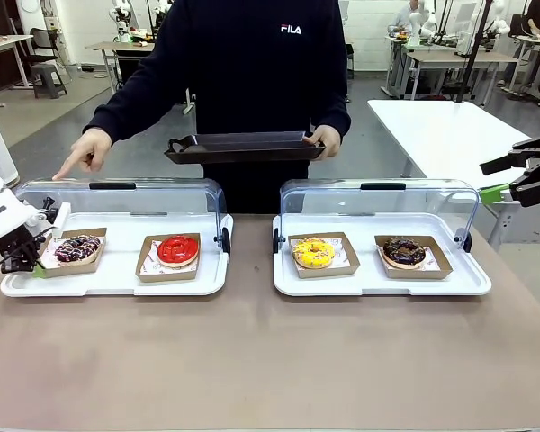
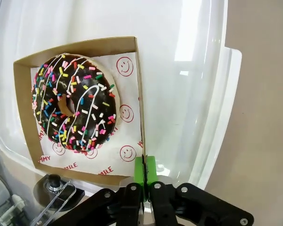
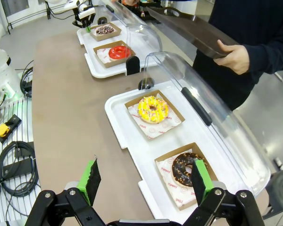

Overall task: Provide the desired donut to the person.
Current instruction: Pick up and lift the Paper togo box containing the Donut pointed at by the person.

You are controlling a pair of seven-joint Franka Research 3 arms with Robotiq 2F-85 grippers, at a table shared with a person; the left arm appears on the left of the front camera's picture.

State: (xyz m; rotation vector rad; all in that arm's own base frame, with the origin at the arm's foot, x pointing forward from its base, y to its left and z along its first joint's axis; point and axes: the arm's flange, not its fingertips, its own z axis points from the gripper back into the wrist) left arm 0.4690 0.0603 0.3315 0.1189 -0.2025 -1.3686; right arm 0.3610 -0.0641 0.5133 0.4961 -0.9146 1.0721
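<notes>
Table (image 1: 252, 360) shared by robot and person (image 1: 252, 81): the person stands at the far side, one hand (image 1: 88, 151) pointing down at the leftmost of four donuts, the other keeping a black tray (image 1: 243, 147) level above the far edge. The left tray (image 1: 117, 286) and right tray (image 1: 378, 286) sit side by side, clear lids raised. The left tray carries the chosen sprinkled donut (image 2: 73, 110) in its cardboard box (image 2: 23, 94) at the end nearest the robot's left arm, with a red donut (image 1: 177, 249) beside it. The left gripper (image 2: 145, 165) is closed on the box's side wall near one corner, green pads pinched flat on the thin card, the donut itself untouched. The right gripper (image 3: 145, 172) hangs wide open and empty off the right tray's end, well apart from the action.

The step in hand looks to be lifting the box out for delivery to the black tray. Held by one wall only, the box will likely sag away from the pinch, so a slow, level lift is called for. It should rise enough to clear the white rim and the lid (image 1: 126, 193) standing between box and person. Setting the box flat on the black tray before letting go would keep the donut from sliding.
</notes>
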